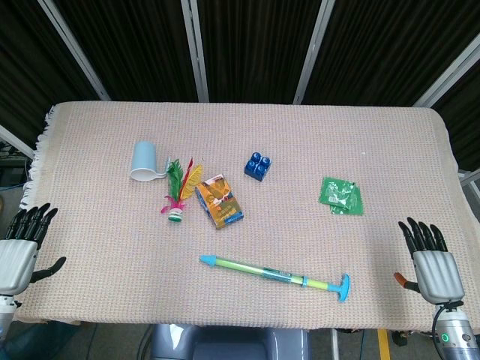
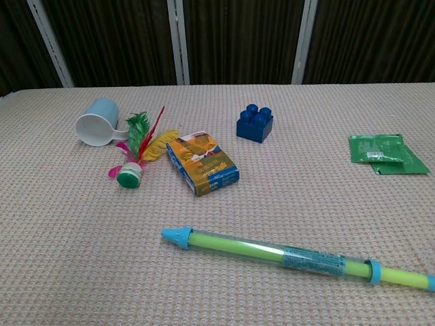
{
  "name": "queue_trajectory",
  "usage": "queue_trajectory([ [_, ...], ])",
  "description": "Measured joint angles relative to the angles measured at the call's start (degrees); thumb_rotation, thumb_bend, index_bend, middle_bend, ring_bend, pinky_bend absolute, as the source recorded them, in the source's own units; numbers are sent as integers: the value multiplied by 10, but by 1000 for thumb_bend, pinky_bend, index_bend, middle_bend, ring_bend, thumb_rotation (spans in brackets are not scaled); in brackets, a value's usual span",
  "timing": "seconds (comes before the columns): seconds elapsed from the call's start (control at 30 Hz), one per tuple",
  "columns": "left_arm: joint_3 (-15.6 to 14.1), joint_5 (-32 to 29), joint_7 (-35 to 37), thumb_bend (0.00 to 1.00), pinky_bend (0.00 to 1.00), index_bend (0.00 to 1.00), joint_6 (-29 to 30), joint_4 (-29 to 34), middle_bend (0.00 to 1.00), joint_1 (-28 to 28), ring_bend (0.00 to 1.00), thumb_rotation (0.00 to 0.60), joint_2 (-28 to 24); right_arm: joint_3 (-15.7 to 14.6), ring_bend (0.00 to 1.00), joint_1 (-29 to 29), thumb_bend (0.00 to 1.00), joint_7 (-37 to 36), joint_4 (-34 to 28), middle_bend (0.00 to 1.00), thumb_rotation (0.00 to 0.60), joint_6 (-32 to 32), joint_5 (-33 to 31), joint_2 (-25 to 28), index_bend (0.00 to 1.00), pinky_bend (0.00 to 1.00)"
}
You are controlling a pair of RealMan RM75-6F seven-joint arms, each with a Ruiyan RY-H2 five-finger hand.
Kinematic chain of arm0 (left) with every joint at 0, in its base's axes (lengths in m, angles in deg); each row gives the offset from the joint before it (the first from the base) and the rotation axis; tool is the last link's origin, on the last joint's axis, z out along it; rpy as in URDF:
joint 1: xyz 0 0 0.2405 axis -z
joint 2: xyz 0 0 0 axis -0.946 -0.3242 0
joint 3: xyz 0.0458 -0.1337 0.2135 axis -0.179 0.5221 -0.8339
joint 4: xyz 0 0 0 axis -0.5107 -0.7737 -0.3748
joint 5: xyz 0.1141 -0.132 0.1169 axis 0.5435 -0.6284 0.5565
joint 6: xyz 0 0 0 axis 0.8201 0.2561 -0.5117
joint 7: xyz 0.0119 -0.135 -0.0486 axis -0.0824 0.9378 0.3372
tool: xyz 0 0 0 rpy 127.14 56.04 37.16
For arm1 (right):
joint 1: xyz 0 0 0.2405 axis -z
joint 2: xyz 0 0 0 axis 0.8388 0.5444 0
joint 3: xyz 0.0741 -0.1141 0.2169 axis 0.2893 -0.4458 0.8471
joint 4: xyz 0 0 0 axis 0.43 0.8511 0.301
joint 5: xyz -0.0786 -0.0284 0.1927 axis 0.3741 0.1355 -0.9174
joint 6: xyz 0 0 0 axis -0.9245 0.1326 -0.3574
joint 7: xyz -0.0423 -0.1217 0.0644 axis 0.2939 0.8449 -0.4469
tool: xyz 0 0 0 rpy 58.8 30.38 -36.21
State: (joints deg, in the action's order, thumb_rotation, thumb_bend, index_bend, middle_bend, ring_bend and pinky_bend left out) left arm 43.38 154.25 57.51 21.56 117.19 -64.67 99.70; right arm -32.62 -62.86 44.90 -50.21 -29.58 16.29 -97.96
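A: What is being seen on the desk (image 1: 390,142)?
B: It is being covered by a coarse woven cloth (image 2: 61,258), matt and rough.
A: And the water squirter (image 2: 299,258)?
B: Glossy, smooth plastic is being shown, partly clear. The cup (image 2: 95,122) and brick (image 2: 255,124) are being seen as smooth plastic, the packets (image 2: 384,153) as shiny foil, the box (image 2: 202,163) as printed card.

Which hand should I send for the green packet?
Right. The right hand rests open at the table's right edge, on the same side as the green packet. The left hand sits at the far left edge, beyond the cup.
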Motion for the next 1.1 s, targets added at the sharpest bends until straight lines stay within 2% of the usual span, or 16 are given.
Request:
queue_trajectory([
  [0.23, -3, -13, -24, 207, 0, 0, -25, 8, 0, 5, 0, 600, 1, -1, 0, 0, 110, -7, -5, 0, 600, 0, 4, 4, 0, 0],
  [0.37, 6, -16, -31, 208, 0, 22, -27, -2, 0, 13, 0, 600, 11, -3, 0, 5, 109, -22, -9, 0, 600, -13, 17, 10, 0, 0],
  [0.5, 24, -6, -36, 211, 0, 175, -26, -38, 0, 35, 0, 600, 30, -7, 0, 8, 109, -39, -13, 0, 600, -22, 32, 18, 0, 0],
  [0.6, 42, 5, -41, 212, 0, 295, -25, -77, 0, 59, 0, 600, 51, -7, 0, 10, 109, -48, -14, 0, 600, -24, 34, 21, 0, 0],
  [0.73, 70, 8, -61, 213, 0, 349, -52, -129, 0, 112, 0, 600, 83, -5, 0, 9, 109, -60, -14, 0, 600, -24, 34, 24, 0, 0],
  [0.93, 98, -5, -85, 235, 0, 371, -127, -177, 0, 188, 0, 600, 135, -2, 0, 5, 109, -78, -10, 0, 600, -14, 28, 29, 0, 0],
  [1.1, 108, -16, -116, 241, 0, 386, -181, -231, 0, 245, 0, 600, 185, 4, 0, 4, 110, -91, -5, 0, 600, -12, 19, 34, 0, 0],
])
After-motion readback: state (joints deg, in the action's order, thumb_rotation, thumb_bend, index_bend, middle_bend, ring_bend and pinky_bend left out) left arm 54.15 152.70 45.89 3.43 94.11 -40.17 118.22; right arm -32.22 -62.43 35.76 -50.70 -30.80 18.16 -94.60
